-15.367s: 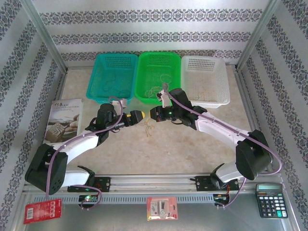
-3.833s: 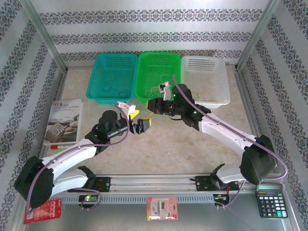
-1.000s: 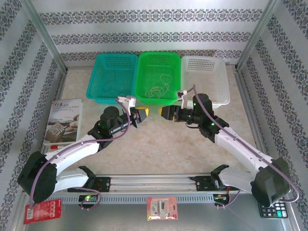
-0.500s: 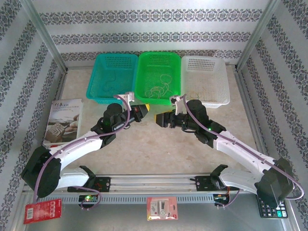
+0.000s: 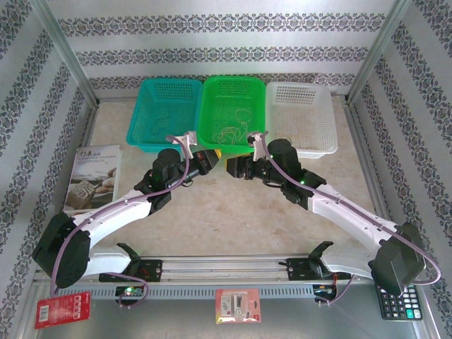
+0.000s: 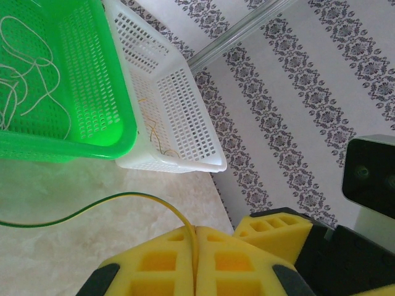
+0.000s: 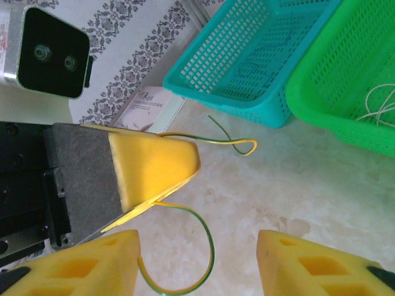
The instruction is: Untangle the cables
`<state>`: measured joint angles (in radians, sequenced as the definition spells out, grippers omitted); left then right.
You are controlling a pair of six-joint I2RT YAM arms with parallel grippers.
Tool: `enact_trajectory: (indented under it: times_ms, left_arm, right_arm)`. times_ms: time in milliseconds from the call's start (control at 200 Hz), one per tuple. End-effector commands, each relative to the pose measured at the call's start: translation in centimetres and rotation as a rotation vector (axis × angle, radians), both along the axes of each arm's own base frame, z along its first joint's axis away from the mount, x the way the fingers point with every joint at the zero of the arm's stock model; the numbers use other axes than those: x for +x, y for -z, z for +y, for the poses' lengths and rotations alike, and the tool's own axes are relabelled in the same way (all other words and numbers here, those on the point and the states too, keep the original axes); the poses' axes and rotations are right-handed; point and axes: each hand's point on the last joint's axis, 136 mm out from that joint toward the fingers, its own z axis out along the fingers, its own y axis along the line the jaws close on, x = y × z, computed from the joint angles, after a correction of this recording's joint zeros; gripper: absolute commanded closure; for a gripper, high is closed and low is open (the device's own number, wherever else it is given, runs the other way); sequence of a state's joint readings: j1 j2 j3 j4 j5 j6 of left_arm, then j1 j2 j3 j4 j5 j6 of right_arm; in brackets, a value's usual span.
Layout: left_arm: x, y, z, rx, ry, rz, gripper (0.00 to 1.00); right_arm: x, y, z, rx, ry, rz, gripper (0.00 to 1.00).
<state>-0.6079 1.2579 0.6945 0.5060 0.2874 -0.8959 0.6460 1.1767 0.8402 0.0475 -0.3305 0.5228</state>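
A thin yellow-green cable (image 6: 123, 198) is pinched between the yellow foam pads of my left gripper (image 6: 194, 246), which is shut on it. In the right wrist view the same cable (image 7: 207, 246) curls out of those pads (image 7: 154, 166) into a loop, and its other end (image 7: 237, 145) lies toward the teal basket. My right gripper (image 7: 197, 265) is open, with the loop between its fingers (image 7: 321, 265). From above, the left gripper (image 5: 212, 156) and the right gripper (image 5: 233, 168) nearly meet in front of the green basket. Whitish cables (image 5: 233, 131) lie in that basket.
Teal basket (image 5: 161, 147), green basket (image 5: 233, 79) and white basket (image 5: 300, 85) stand in a row at the back. A few yellowish wires (image 6: 154, 139) lie in the white one and a dark cable (image 7: 259, 68) in the teal one. A book (image 5: 95, 176) lies at the left, a calculator (image 5: 399, 304) at the front right.
Over the last second the two grippers have drawn together and shifted toward the baskets. The right arm swung left, bringing its fingers up to the left gripper.
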Motion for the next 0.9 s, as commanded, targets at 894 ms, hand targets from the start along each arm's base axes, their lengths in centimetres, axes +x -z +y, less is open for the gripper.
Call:
enact_trajectory:
  times_ms: [894]
  left_arm:
    - [0.1,-0.5,-0.3,-0.042,-0.007,-0.013,0.91]
  right_arm:
    - [1.1,-7.1,-3.8,0.193,0.161,-0.101,1.00]
